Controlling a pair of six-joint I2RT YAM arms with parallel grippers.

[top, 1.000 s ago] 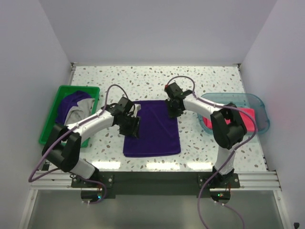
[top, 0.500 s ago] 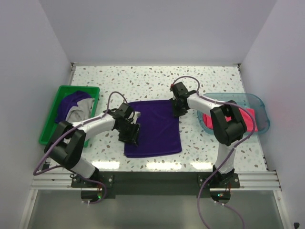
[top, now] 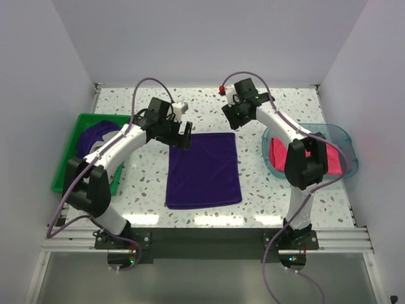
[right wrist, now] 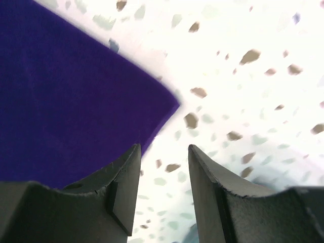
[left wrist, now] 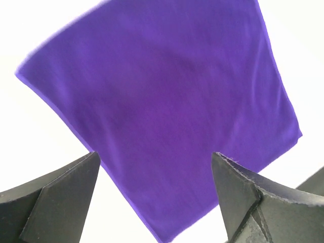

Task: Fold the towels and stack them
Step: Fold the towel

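Below wide-spread, empty left gripper [left wrist: 154,167]: soft, squarish dark purple towel [left wrist: 162,111], lying flat. Just under half-parted, empty right gripper [right wrist: 163,152]: its pointed corner on speckled terrazzo table [right wrist: 243,101].

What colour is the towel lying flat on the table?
The towel is dark purple; top external view.

Green bin [top: 66,152] at left, teal tray [top: 343,135] at right, speckled table [top: 202,104]

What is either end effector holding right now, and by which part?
Nothing. The left end effector and the right end effector both hang open and empty near the far corners of the flat dark purple cloth towel.
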